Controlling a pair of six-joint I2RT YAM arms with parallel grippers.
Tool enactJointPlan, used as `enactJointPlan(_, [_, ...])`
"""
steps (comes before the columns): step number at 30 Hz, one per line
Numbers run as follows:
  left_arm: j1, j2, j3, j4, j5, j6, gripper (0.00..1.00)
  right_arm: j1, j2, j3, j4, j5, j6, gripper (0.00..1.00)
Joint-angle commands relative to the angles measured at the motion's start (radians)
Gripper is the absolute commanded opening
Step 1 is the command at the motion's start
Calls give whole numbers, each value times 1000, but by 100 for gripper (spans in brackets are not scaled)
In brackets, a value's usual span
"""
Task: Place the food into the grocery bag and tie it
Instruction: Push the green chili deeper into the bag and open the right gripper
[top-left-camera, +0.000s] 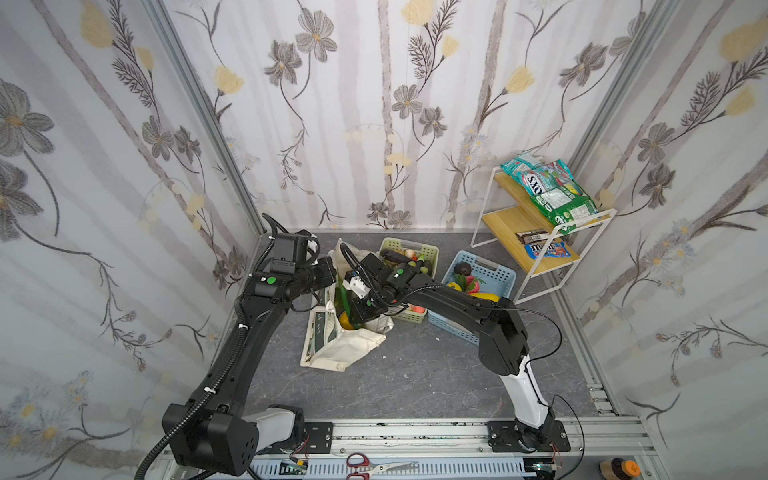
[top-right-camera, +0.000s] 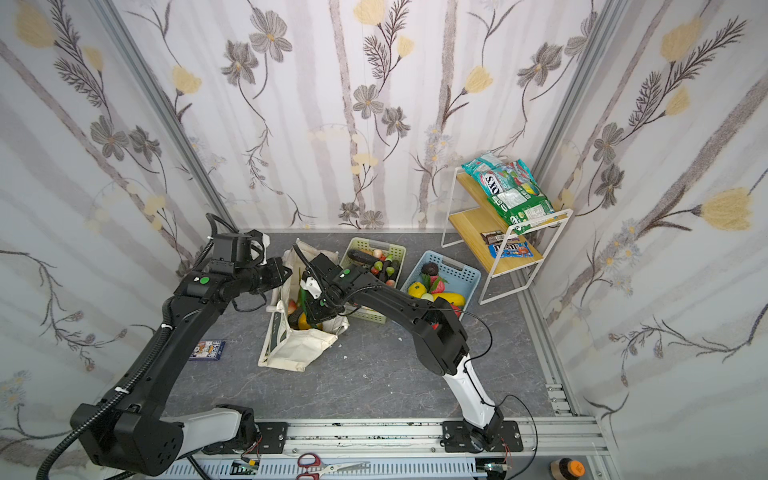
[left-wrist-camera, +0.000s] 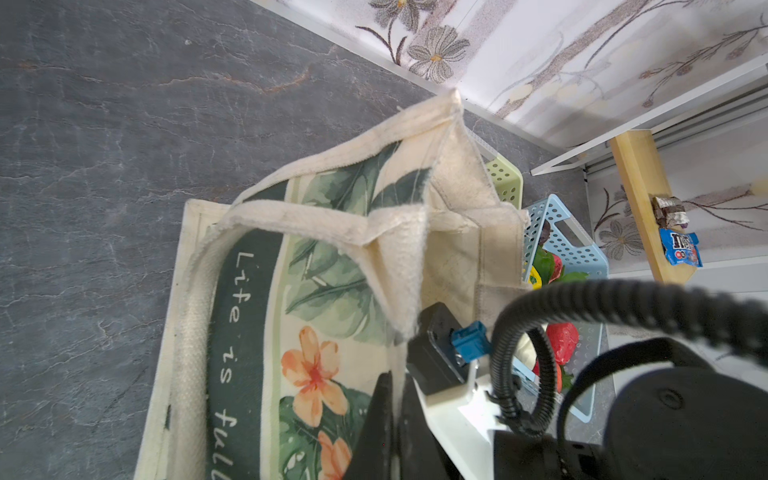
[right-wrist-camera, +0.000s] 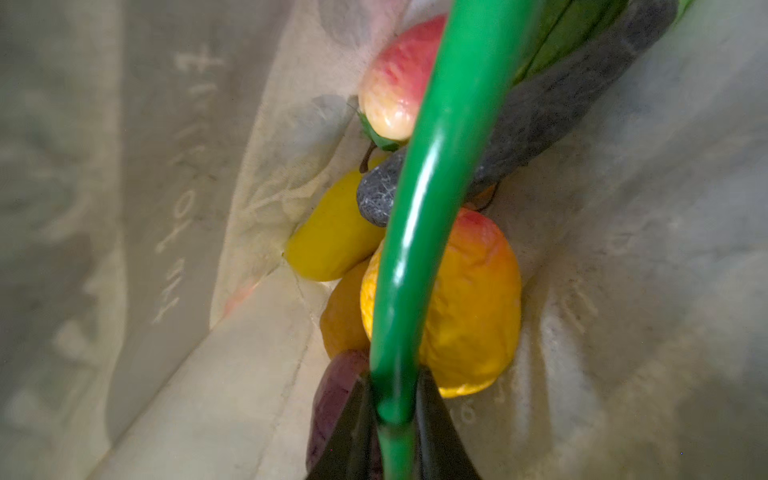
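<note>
- Grocery bag (top-left-camera: 345, 349) stands on the table (top-left-camera: 415, 374), left jaws pinching its rim, so hold that mouth wide.
- Right jaws pinch green stalk (right-wrist-camera: 432, 166) inside; lower it onto the fruit (right-wrist-camera: 469, 299), then release.

Left arm (top-left-camera: 232, 361) stretches forward, elbow bent, and the left hand (left-wrist-camera: 390, 390) is pinched tight on the grocery bag (left-wrist-camera: 328, 266) rim. Right arm (top-left-camera: 453, 305) angles across beside that hand, wrist tipped down. The right hand (right-wrist-camera: 394, 399) is inside the bag, clamped on a green stalk (right-wrist-camera: 432, 174) that runs out ahead of its fingertips.
</note>
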Motion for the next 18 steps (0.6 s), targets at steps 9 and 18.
enactJointPlan(9, [-8, -6, -13, 77, 59, -2, 0, -11, 50, 7, 2, -55, 4, 20])
enactJointPlan(18, [-15, -6, -17, 73, 80, 0, 0, -30, 70, 9, 82, -122, 55, 20])
